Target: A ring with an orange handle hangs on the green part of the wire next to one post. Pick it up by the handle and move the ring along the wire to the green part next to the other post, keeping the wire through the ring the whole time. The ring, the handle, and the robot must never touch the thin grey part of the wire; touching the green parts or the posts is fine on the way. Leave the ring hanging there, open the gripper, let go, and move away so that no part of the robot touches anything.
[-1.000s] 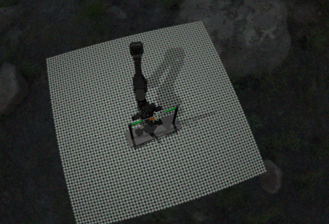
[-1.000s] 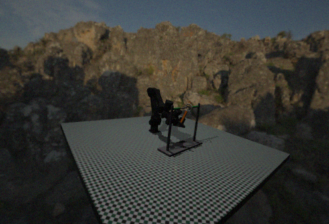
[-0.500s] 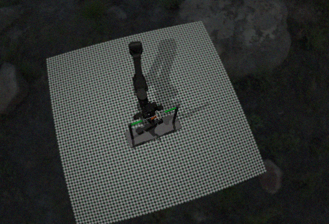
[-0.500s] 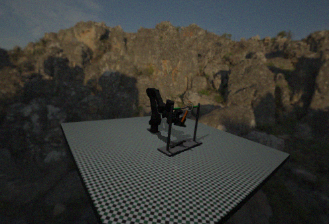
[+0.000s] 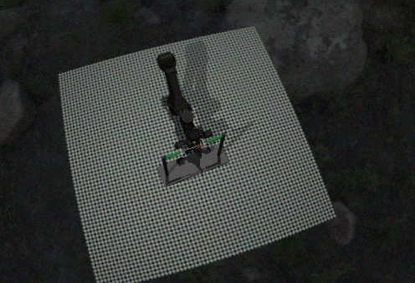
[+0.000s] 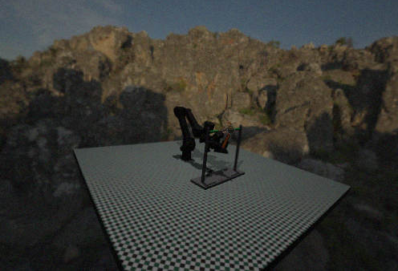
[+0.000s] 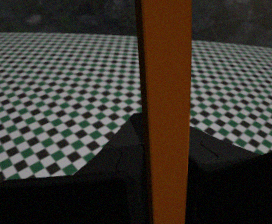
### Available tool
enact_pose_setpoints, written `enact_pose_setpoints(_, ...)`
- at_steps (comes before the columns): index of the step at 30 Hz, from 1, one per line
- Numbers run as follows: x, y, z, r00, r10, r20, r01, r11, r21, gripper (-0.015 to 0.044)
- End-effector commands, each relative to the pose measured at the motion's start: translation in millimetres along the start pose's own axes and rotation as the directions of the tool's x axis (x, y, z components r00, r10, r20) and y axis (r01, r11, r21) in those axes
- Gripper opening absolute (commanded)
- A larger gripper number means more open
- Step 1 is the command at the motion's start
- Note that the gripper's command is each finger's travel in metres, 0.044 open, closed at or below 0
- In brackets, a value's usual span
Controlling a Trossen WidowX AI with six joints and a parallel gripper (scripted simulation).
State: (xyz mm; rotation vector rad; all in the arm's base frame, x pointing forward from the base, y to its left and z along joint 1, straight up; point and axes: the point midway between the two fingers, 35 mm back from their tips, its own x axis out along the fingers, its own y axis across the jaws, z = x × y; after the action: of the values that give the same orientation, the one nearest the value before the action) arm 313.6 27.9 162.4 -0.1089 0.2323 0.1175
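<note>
The ring is around the wire by the inner end of the green part at the right post. Whether it touches the wire is too small to tell. Its orange handle slants down from the ring. My gripper is shut on the handle, below wire height. The other green part is at the left post. The thin grey wire between them is hard to make out.
The posts stand on a grey base plate on the checkered table top. My arm reaches in from the back, with its forearm and wrist close behind the wire.
</note>
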Motion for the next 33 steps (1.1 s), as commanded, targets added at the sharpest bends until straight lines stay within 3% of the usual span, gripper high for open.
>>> enact_pose_setpoints(1, -1, 10, 0, 1.0, -0.005, 0.004, 0.004, 0.999, 0.043, -0.015)
enact_pose_setpoints(33, -1, 49, 4, 1.0, -0.011, 0.006, 0.01, 0.995, 0.103, -0.015)
